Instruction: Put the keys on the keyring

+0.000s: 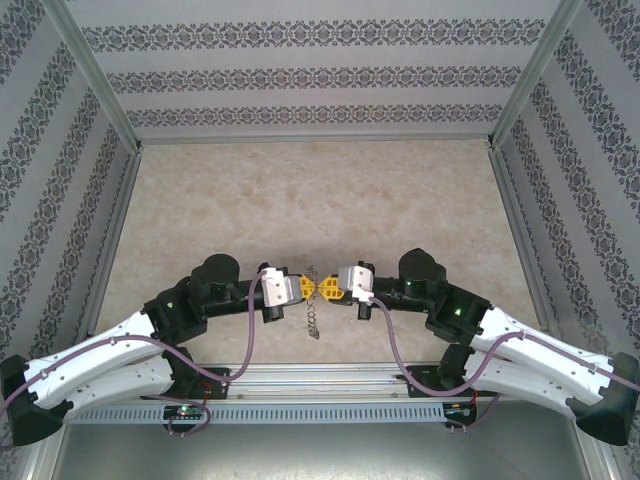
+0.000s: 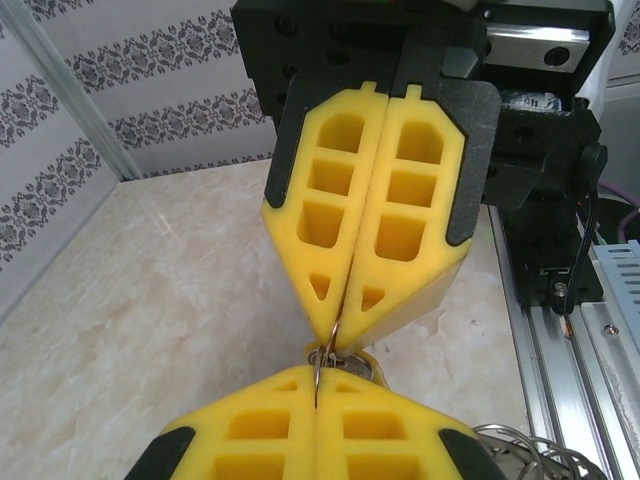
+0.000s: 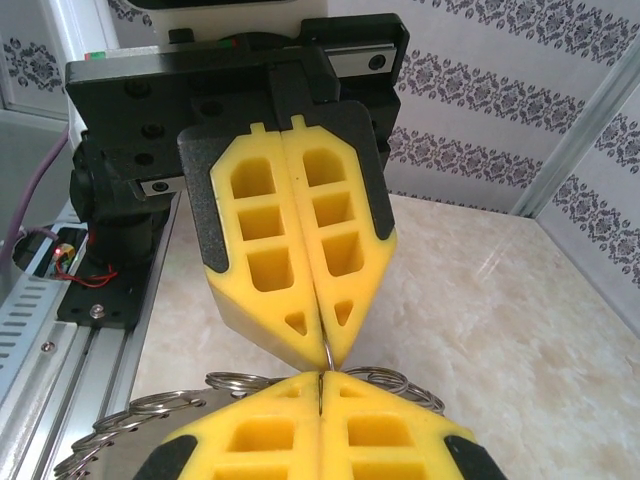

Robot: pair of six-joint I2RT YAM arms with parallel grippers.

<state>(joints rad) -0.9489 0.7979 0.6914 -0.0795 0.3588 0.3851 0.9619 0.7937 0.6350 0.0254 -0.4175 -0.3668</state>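
Closest in, the left gripper [image 2: 318,385] is pinching its two yellow fingers [image 2: 250,430] shut on a thin wire of the keyring [image 2: 322,362]. From three o'clock, the right gripper [image 1: 327,288] is meeting it tip to tip and is clamping that same wire. One keyring is trailing limp toward six o'clock below the join, near the front edge of the beige table [image 1: 300,200]. Its small wire rings [image 3: 235,383] are fanning out under the fingers. Two arms [image 1: 110,365] are crowding that spot. Three patterned walls [image 1: 320,70] are enclosing the table at nine, twelve and three o'clock.
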